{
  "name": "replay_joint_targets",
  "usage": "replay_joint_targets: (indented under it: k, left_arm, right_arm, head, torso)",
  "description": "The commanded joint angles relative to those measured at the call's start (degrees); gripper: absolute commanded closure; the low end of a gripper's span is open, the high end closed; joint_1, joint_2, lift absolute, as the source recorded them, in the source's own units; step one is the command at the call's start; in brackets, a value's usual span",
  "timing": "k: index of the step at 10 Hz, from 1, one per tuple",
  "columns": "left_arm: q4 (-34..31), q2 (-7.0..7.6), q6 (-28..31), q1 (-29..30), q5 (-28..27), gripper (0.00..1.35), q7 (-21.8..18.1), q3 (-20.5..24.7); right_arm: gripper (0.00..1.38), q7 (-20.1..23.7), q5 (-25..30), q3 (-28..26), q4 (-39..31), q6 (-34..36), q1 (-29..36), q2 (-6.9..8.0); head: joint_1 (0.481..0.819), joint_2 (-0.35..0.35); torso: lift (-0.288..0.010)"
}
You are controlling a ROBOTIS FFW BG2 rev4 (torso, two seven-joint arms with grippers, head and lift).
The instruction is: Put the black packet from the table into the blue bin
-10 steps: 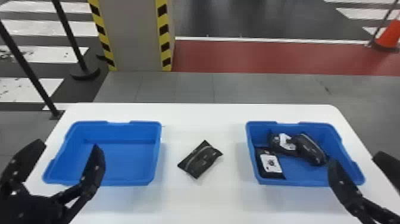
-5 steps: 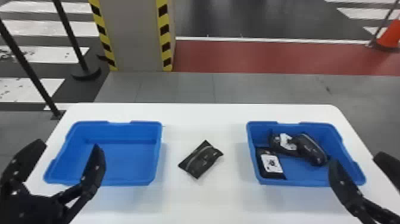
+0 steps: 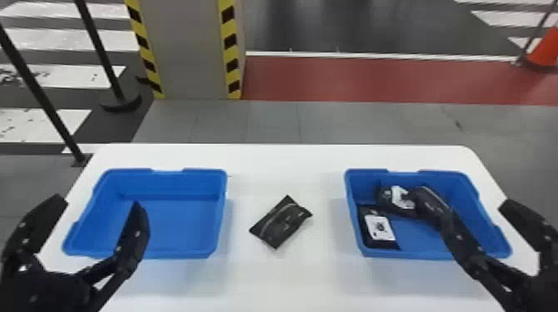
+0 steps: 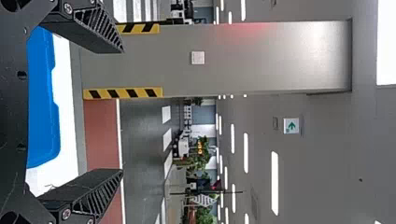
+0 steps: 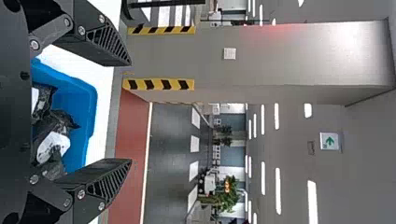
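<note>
In the head view the left gripper stands open over the left part of the left blue bin, whose inside is bare. The right gripper, also open, is above the right blue bin, which holds black packets. Between the bins a black packet lies flat and slanted on the white table, touched by neither gripper. The wrist views show the left gripper and the right gripper with fingers wide apart and nothing between them.
Behind the table are a grey pillar with yellow-black edges, black posts at the left and an orange cone at the far right. Both bins have raised walls on either side of the loose packet.
The right gripper has moved a little to the left and farther over the right bin, its inner finger now overlapping a packet there. The left gripper and the loose packet stay put.
</note>
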Motion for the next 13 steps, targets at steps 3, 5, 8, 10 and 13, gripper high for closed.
replay_joint_targets:
  k: [3,5,8,10,13]
  left_arm:
    - [0.00,0.00,0.29,0.00,0.00,0.11,0.03,-0.21]
    - [0.00,0.00,0.29,-0.28,0.00,0.11,0.03,-0.44]
    - [0.00,0.00,0.43,-0.14,0.00,0.11,0.03,-0.44]
    - [0.00,0.18,0.57,-0.28,0.00,0.11,0.03,-0.67]
    - [0.00,0.18,0.85,-0.28,0.00,0.11,-0.06,-0.78]
  right_arm:
    - [0.31,3.81,-0.35,5.60,8.69,15.20,-16.00,-2.55]
    - [0.31,4.86,2.05,10.40,14.32,23.07,-25.84,-4.13]
    - [0.31,5.04,2.05,17.71,20.93,34.60,-34.84,-5.98]
    - [0.31,7.50,1.93,24.22,30.07,35.45,-42.15,-7.56]
    - [0.30,7.59,2.50,30.96,39.35,34.32,-49.89,-7.74]
  head:
    - [0.695,0.030]
    - [0.695,0.080]
    - [0.695,0.145]
    - [0.695,0.195]
    - [0.695,0.254]
  torso:
    - [-0.110]
    - [-0.110]
    - [-0.110]
    - [-0.110]
    - [-0.110]
